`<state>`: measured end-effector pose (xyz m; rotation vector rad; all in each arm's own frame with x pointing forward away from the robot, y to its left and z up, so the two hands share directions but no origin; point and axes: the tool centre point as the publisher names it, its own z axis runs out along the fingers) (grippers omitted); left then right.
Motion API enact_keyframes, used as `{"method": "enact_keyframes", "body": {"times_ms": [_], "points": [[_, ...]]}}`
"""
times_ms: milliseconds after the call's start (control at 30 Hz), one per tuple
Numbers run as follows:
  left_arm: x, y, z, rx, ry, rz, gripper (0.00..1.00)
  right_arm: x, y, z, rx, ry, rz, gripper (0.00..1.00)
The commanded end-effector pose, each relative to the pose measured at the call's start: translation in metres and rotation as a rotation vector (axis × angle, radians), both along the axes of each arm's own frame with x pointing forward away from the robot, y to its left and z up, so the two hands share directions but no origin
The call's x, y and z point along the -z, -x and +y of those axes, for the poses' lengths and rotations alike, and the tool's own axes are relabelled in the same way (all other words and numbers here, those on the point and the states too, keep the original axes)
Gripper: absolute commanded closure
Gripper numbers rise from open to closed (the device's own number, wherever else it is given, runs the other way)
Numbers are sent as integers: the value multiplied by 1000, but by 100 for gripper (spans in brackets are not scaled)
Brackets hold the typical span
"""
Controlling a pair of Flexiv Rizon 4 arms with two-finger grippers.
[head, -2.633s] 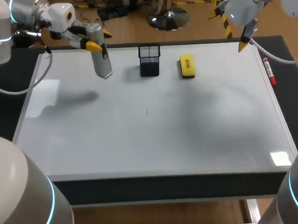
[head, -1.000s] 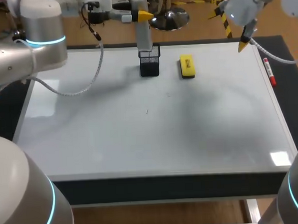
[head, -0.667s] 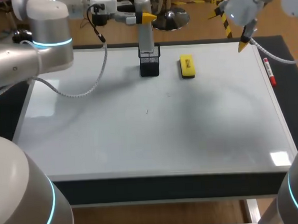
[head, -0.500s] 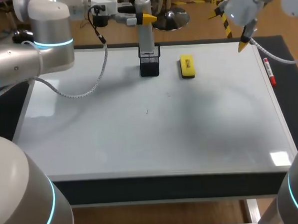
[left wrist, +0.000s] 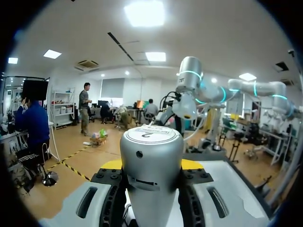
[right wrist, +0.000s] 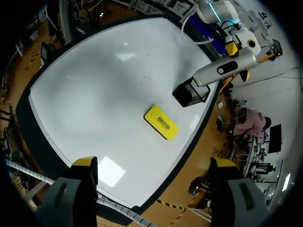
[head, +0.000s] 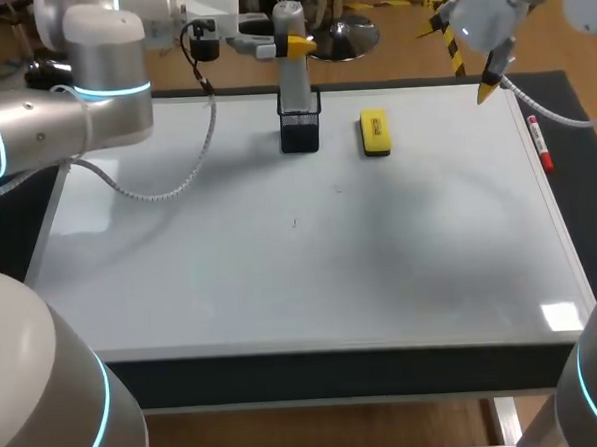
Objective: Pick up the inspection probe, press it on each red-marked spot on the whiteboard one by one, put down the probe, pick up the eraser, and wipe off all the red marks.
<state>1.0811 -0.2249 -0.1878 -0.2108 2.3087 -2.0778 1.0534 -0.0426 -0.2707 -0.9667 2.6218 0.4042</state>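
Probe (head: 292, 69) stands upright, tip down at mesh cup (head: 300, 135), clamped in left jaws; right jaws apart.

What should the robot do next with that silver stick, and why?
Probably lower the probe straight down into the black mesh cup. The left pincer grips it upright directly above the cup, with its lower end at the opening.
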Motion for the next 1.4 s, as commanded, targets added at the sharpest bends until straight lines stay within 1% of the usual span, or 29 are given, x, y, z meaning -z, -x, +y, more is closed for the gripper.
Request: {"method": "enact_keyframes", "body": {"times_ms": [33,300,867,1233,1400], "points": [[5,-3,-3,5,3,4,100,0,0,0,-1,4,0,0],[20,-3,-5,9,3,5,100,0,0,0,-1,4,0,0],[37,-10,-7,-3,18,4,100,0,0,0,-1,4,0,0],[60,-11,-11,18,28,-19,100,0,0,0,-1,4,0,0],[67,-12,-10,18,29,-28,100,0,0,0,-1,4,0,0]]}}
